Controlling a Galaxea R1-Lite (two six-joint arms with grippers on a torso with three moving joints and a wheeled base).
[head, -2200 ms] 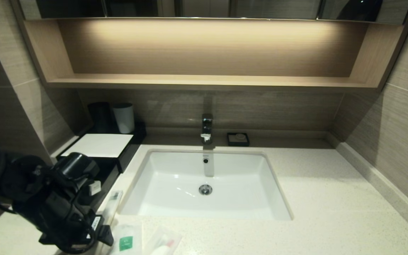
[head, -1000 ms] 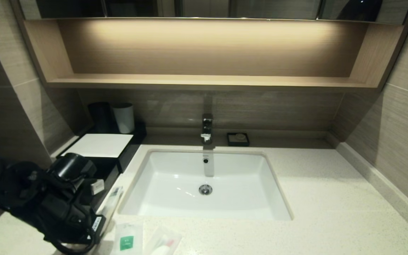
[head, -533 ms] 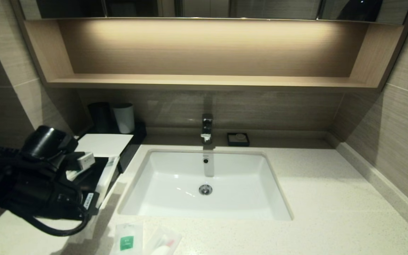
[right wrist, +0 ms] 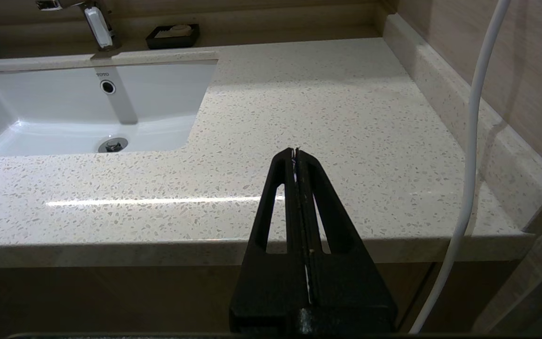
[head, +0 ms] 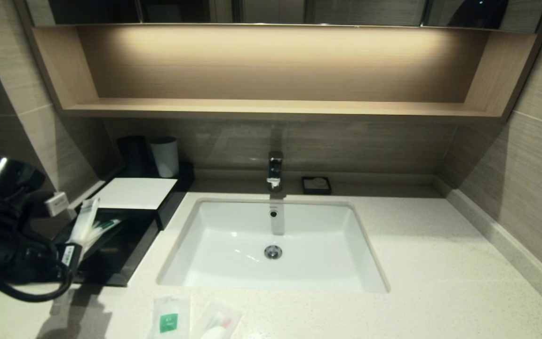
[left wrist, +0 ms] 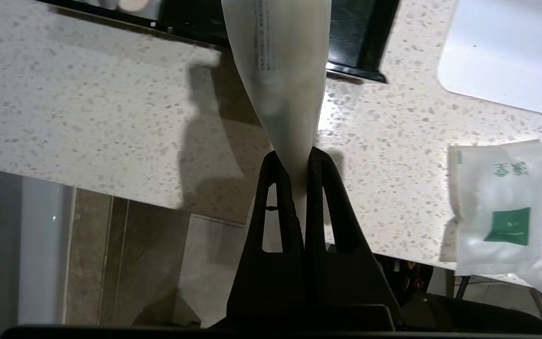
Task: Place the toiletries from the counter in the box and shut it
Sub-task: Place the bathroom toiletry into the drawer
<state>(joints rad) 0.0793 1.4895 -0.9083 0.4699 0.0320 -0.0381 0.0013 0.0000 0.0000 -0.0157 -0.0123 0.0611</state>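
My left gripper is shut on a long clear toothbrush pack and holds it tilted above the left side of the box's open black drawer. In the left wrist view the gripper pinches the pack's end above the counter, near the drawer's corner. Another toothbrush pack lies in the drawer. The box's white top panel is behind it. A sachet with a green label and a packet with a pink-red mark lie on the counter at the front. My right gripper is shut and empty at the counter's front right edge.
The white sink is set in the middle, with a faucet behind it. A black tumbler and a white tumbler stand behind the box. A small black dish sits by the back wall. The sachet shows in the left wrist view.
My left gripper has lifted the toothbrush pack from the counter beside the sink and carried it left and back over the open drawer. The sachet and packet have not moved.
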